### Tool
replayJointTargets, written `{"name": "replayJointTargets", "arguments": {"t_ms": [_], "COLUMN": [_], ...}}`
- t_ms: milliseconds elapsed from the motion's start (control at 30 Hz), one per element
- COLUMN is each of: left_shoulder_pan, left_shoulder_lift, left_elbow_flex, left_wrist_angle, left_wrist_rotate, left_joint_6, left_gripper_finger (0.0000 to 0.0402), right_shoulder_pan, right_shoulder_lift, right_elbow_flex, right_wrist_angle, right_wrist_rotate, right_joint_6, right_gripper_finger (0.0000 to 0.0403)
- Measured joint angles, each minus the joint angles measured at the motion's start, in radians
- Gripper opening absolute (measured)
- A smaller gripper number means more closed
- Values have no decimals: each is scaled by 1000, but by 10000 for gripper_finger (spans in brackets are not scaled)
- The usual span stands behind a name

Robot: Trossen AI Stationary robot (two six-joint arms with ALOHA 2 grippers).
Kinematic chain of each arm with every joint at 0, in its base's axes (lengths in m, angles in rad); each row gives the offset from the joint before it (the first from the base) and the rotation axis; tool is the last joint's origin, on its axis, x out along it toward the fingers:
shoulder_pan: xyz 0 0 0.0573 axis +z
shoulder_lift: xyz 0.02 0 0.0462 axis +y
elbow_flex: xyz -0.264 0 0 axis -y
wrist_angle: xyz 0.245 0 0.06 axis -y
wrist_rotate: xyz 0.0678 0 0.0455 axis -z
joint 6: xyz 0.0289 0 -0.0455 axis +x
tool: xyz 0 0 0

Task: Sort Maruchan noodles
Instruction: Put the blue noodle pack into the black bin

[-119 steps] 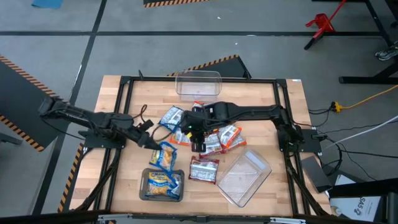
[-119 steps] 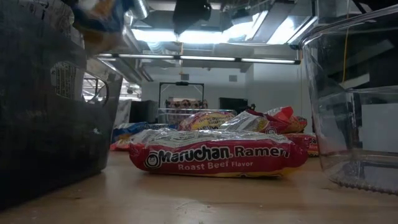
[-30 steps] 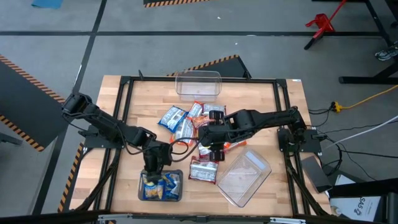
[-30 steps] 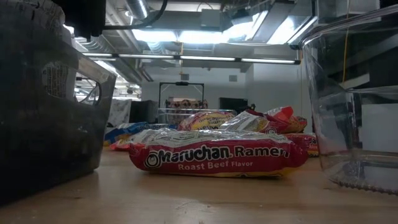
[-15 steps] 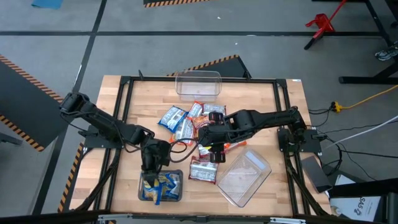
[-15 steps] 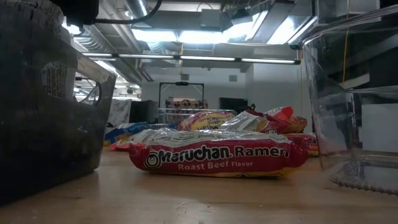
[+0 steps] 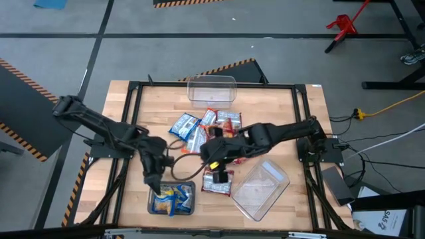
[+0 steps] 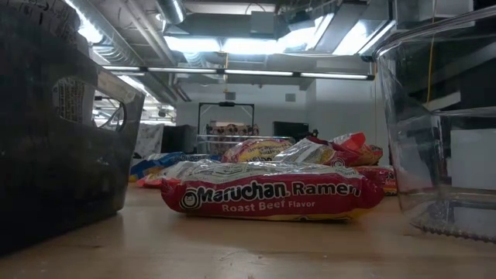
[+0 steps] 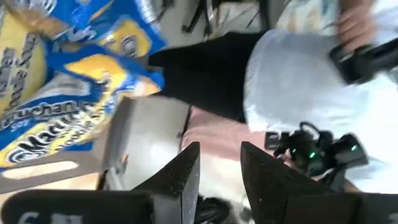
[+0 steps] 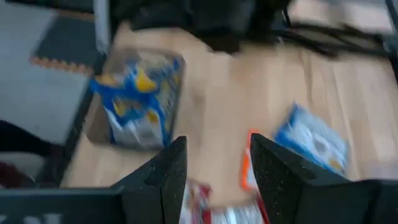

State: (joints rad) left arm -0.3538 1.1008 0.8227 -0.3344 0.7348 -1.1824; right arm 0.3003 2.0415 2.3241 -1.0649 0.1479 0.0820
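Blue-and-yellow Maruchan noodles packets [image 7: 171, 198] lie in the grey tray [image 7: 151, 207] at the near left; the left wrist view shows them [image 9: 56, 93] close by. More packets lie heaped at the table's middle [image 7: 199, 129], and a red-and-white one [image 7: 217, 182] [image 8: 271, 198] lies flat nearer the front. My left gripper [image 7: 154, 180] [image 9: 221, 152] hangs open and empty over the tray's far left corner. My right gripper [image 7: 221, 174] [image 10: 217, 146] is open and empty above the red-and-white packet, slanting toward the tray [image 10: 134, 99].
One clear tub [image 7: 211, 89] stands at the far edge and another [image 7: 260, 189] [image 8: 442, 116] lies at the near right. The black frame rails [image 7: 133, 86] run along the table's edges. A person in light clothes [image 9: 323, 93] is beyond the near edge.
My left gripper has moved toward the table's near edge, to above the tray; the blue-and-yellow packets stay in the tray. My right gripper has gone toward the near edge and tipped.
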Motion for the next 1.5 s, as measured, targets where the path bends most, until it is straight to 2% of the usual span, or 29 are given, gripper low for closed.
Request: {"name": "replayJointTargets", "arguments": {"t_ms": [133,367,567,667,867,1000,1133,1500], "left_shoulder_pan": [0,0,0,0,0,0,0,0], "left_shoulder_lift": [-117,-301,-410,-439,-454,-447,-445,-440], "left_elbow_flex": [0,0,0,0,0,0,0,0], "left_wrist_angle": [-1,-3,-1,-1,-4,-5,-7,-21], "left_wrist_rotate": [-118,-407,-624,-686,-751,-753,-753,-776], "left_joint_6": [-35,-6,72,108,144,146,146,173], "left_gripper_finger": [108,108,108,108,108,108,108,108], "right_shoulder_pan": [22,43,47,47,52,54,53,54], "right_shoulder_lift": [40,157,284,334,399,433,440,365], "right_elbow_flex": [-25,-103,-129,-129,-128,-128,-125,-129], "right_wrist_angle": [206,547,855,921,797,663,550,482], "right_wrist_rotate": [-24,-118,-231,-272,-289,-235,-224,-219], "right_joint_6": [-25,-70,-103,-91,-91,-115,-113,-118], "right_gripper_finger": [163,163,163,163,163,163,163,163]}}
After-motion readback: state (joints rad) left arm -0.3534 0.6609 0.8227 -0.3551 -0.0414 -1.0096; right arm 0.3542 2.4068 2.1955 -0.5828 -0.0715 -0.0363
